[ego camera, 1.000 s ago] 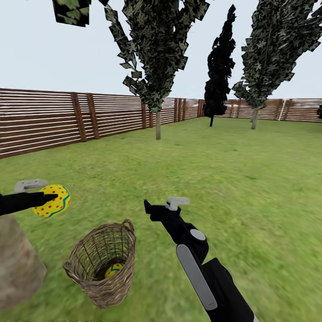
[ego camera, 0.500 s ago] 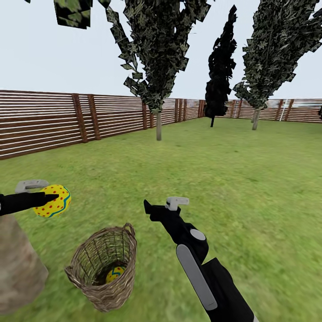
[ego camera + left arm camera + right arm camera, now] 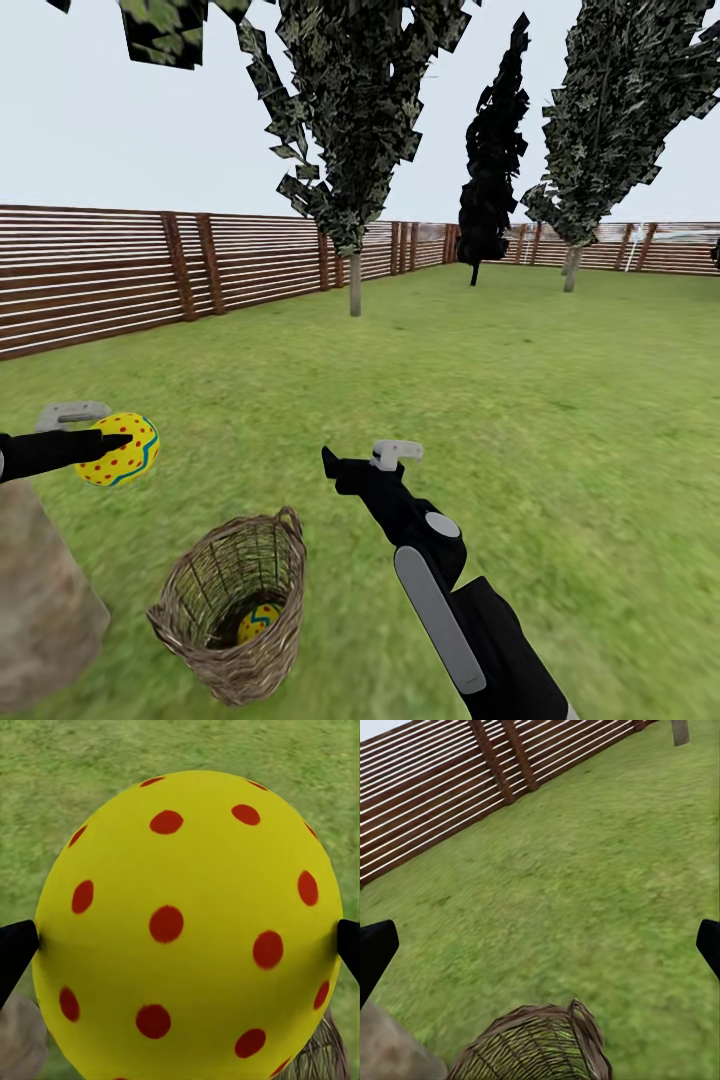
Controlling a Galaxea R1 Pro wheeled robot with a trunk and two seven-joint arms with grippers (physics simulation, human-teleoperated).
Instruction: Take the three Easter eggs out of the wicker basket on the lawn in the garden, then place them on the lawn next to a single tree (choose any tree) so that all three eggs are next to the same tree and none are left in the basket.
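My left gripper (image 3: 100,430) is shut on a yellow Easter egg (image 3: 122,452) with red dots, held above the lawn (image 3: 480,400) at the head view's left. In the left wrist view that egg (image 3: 187,922) sits between the black fingertips (image 3: 15,952). The wicker basket (image 3: 235,610) stands on the grass below and to the right of it, with another egg (image 3: 258,622) inside. A thick grey-brown rock (image 3: 40,590) rises just left of the basket. My right gripper (image 3: 362,457) hangs open and empty to the basket's right, its camera looking over the basket's rim (image 3: 536,1042).
A brown slatted fence (image 3: 150,265) rings the garden. Two thin-trunked trees (image 3: 354,280) and a black conifer (image 3: 490,170) stand far off by the fence. Open grass stretches ahead and to the right.
The whole head view has shifted a little, so the basket and rock sit slightly lower and nearer in the picture. Both arms hold their poses, and the egg stays in the left gripper.
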